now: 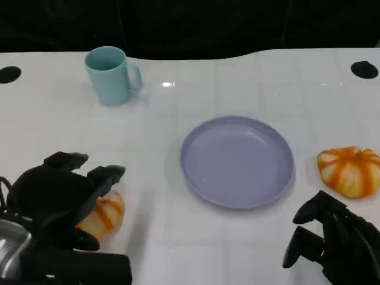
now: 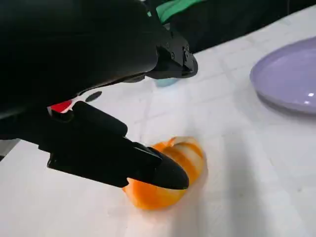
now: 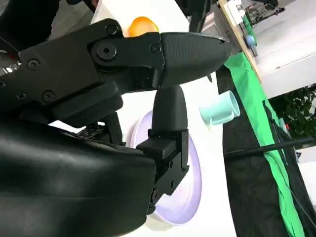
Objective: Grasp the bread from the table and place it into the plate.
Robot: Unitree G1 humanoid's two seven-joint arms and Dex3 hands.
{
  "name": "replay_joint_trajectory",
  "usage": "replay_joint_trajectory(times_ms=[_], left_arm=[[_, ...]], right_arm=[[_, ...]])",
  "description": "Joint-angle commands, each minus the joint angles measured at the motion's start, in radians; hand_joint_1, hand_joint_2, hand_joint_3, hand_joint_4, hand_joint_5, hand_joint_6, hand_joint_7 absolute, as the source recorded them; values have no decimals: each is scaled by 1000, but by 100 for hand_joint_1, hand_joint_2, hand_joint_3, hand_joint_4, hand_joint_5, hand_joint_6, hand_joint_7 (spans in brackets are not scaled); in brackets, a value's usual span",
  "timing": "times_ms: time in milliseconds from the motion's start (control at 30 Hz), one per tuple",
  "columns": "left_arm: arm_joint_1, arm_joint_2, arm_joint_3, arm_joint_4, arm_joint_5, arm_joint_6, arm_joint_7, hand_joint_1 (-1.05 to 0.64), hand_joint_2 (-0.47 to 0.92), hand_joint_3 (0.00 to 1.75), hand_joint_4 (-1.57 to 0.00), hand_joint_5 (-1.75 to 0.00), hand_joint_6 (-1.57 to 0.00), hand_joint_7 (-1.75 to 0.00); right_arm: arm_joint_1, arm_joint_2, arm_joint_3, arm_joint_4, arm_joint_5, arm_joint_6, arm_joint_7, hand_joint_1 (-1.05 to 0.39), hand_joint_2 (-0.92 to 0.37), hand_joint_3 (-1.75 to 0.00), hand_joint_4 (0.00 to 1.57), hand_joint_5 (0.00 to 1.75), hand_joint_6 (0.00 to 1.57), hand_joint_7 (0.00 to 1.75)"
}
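The left hand (image 1: 56,193) hovered over the bread (image 1: 104,215), fingers spread, not yet gripping. It needed to close squarely around the loaf before lifting toward the plate (image 1: 237,161) at two o'clock. The right hand (image 1: 332,240) waited, fingers loosely curled, holding nothing.

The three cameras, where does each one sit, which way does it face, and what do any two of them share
Head view: high on the robot, looking down at the table; plate, cup, two breads, left hand, right hand.
Left wrist view: behind the left hand, facing bread under its fingers.
Right wrist view: behind the right hand, turned sideways, facing plate and cup.
All three share the plate.
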Motion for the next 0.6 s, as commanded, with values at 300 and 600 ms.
replay_joint_trajectory(times_ms=[300,600], left_arm=[[-201,-12,-146,376,2,13,50,-65,92,4,-5,-16,-10,0],[-292,-42,-213,608,-35,-17,169,-63,92,3,-7,-16,-13,-1]], right_arm=[[6,-10,-3,-15,6,9,1,-53,-92,-44,61,175,40,166],[10,-11,-4,-22,8,14,2,-53,-92,-45,62,175,40,168]])
